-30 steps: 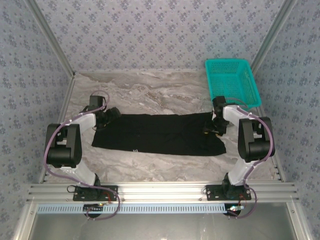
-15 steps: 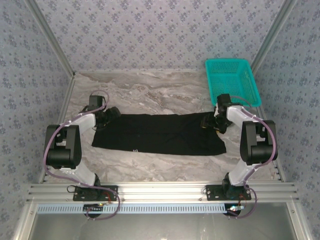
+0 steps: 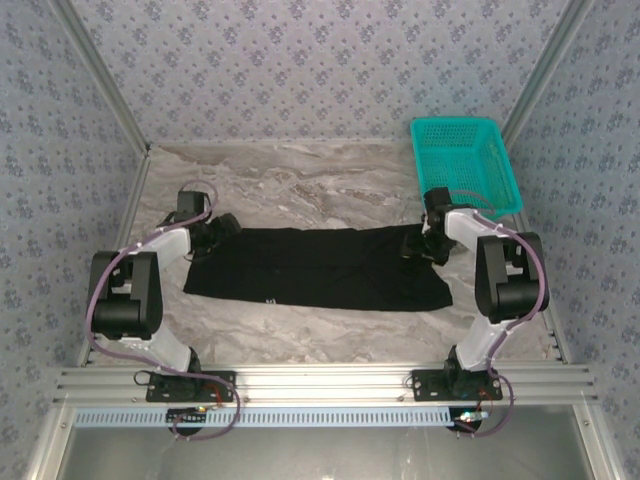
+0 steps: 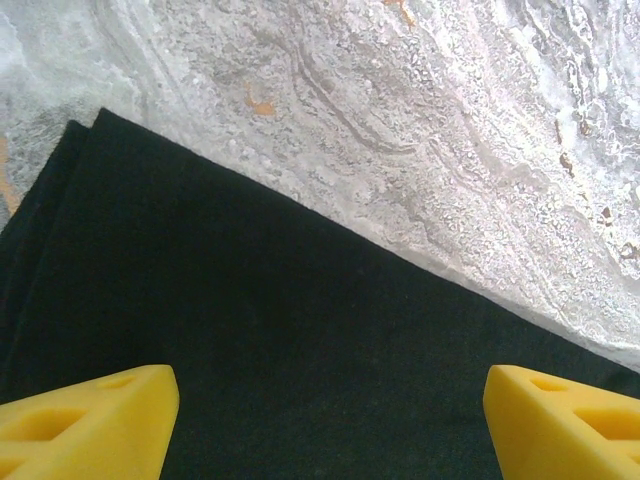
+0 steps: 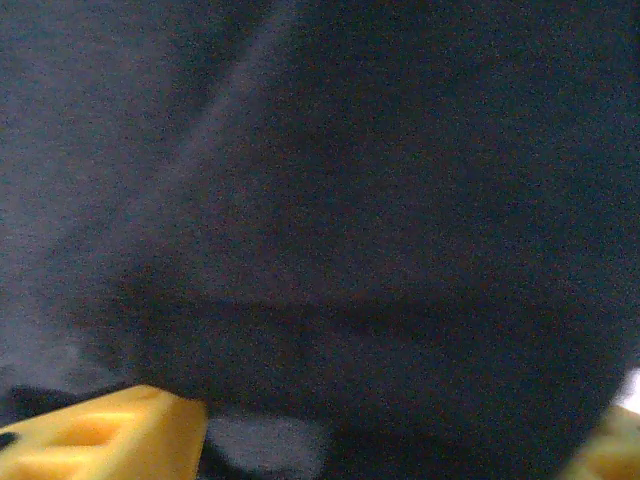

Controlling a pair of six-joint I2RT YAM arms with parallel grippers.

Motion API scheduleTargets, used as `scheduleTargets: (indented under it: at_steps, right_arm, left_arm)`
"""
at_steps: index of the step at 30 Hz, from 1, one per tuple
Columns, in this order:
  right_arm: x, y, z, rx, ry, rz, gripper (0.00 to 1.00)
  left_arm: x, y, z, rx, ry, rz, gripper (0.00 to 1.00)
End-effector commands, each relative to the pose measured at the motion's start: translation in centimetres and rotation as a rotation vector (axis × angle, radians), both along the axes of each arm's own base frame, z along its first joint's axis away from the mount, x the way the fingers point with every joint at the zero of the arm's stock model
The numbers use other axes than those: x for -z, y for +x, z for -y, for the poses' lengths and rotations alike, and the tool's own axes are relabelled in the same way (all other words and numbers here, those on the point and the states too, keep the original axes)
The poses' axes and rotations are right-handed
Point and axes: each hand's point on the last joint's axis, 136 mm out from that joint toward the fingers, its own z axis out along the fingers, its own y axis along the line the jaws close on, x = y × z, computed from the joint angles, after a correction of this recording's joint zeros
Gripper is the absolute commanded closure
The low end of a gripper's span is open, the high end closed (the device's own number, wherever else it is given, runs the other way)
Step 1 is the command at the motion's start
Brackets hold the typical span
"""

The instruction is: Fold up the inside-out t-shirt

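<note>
Fingers (image 4: pixel 80 420) wide on your left gripper (image 3: pixel 222 232), over the shirt (image 3: pixel 320 268) edge.
Right gripper (image 3: pixel 418 246) pressed into cloth, grip unclear; you'll likely need both far corners pinched, then folded forward.

Left arm (image 3: pixel 125 290) and right arm (image 3: pixel 505 280) are bent at the elbows, wrists set low.
The left gripper (image 3: pixel 222 228) is pointed rightward, its yellow fingers (image 4: pixel 90 420) spread wide. The right gripper (image 3: pixel 418 245) is pointed leftward; its fingers (image 5: pixel 100 435) are seen apart, but whether anything is clamped cannot be told.
</note>
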Motion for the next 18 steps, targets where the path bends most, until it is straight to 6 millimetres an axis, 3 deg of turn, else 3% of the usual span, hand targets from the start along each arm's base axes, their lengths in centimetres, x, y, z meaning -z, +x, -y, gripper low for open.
scheduleTargets:
  at_steps: [1, 12, 18]
  right_arm:
    - [1.4, -1.5, -2.0, -0.059, 0.051, -0.066, 0.46]
    - [0.7, -2.1, 0.4, -0.011, -0.040, -0.071, 0.86]
    - [0.4, -2.9, 2.6, 0.036, -0.115, -0.087, 1.00]
  left_arm:
    - [-0.4, -0.4, -0.4, 0.007, 0.012, 0.012, 0.20]
    - [-0.6, -1.0, -0.7, 0.002, 0.015, 0.012, 0.20]
    - [-1.6, -2.0, -0.5, -0.004, -0.005, 0.022, 0.20]
